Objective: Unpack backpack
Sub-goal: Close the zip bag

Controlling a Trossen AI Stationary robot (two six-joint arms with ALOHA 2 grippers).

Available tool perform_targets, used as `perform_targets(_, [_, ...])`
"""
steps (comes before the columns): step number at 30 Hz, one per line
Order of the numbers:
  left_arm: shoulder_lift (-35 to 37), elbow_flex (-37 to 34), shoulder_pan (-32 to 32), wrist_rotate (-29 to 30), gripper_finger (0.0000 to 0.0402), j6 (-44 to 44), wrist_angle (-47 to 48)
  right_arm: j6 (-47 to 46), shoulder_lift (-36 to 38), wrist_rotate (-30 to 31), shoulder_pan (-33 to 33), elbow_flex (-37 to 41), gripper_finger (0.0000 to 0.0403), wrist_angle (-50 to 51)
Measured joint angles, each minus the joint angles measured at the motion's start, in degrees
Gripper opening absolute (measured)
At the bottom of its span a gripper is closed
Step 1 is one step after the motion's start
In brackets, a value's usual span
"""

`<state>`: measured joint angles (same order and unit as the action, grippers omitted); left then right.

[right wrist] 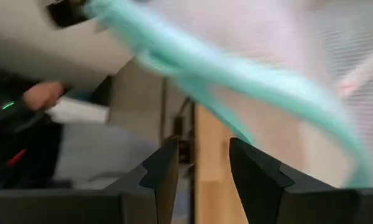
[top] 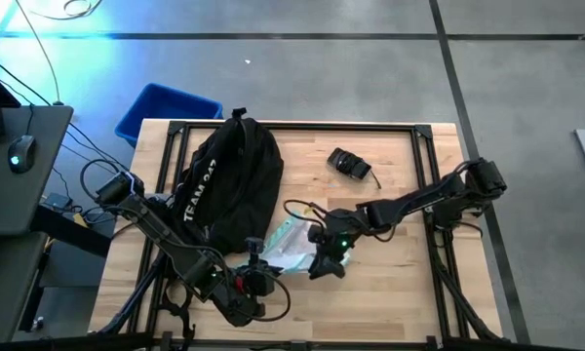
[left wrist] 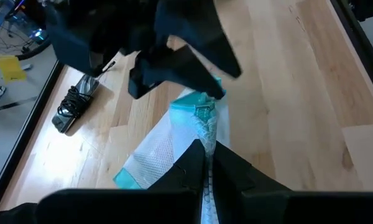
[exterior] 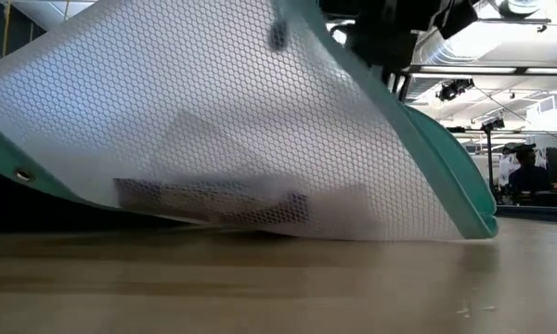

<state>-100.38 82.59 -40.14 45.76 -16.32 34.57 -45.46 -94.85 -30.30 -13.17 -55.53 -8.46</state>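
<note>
From above: black backpack (top: 229, 177) lying on the left half of the wooden table (top: 400, 292), top end toward the far edge, just beside a blue bin (top: 166, 109) off the far left corner. White mesh pouch with teal trim (top: 291, 246) resting at the backpack's near end. Left gripper (top: 257, 278) raised by the near edge, jaws pinched together on one end of that pouch. Right gripper (top: 324, 261) part open near the pouch's other end. Small black bundle of cable (top: 350, 164) sitting alone, well apart, toward the far side.

Low view: pretty much all mesh pouch (exterior: 241, 139), tilted up off the table, something dark and flat inside.

Left wrist: fingers (left wrist: 193, 168) squeezed shut on the pouch (left wrist: 174, 140), cable bundle (left wrist: 74, 106) farther off.

Right wrist: fingers (right wrist: 165, 171) standing a bit apart, teal trim (right wrist: 236, 74) blurry past them; can't tell if anything's actually gripped.
</note>
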Motion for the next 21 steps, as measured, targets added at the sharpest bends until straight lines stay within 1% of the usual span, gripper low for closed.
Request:
perform_targets(2, [0.00, 0.00, 0.00, -0.57, 0.0000, -0.04, 0.00, -0.25, 0.00, -3.09, 0.77, 0.00, 0.0128, -0.71])
perform_targets(3, [0.00, 0.00, 0.00, -0.62, 0.0000, -0.04, 0.00, -0.60, 0.00, -3.69, 1.08, 0.00, 0.0128, -1.09])
perform_targets(9, [0.00, 0.00, 0.00, -0.66, 0.0000, -0.11, 0.00, -3.66, 0.00, -2.62, 3.04, 0.00, 0.0128, -0.33])
perform_targets(16, [0.00, 0.00, 0.34, -0.68, 0.0000, -0.08, 0.00, -5.61, -0.02, 5.46, 1.49, 0.01, 0.0128, 3.52])
perform_targets(18, [0.00, 0.00, 0.38, -0.66, 0.0000, -0.09, 0.02, -4.86, -0.04, 7.99, 0.75, 0.04, 0.0128, 2.01])
perform_targets(21, [0.00, 0.00, 0.59, -0.55, 0.0000, -0.13, -0.06, -1.23, -0.04, 11.41, -0.51, 0.04, 0.0128, -1.02])
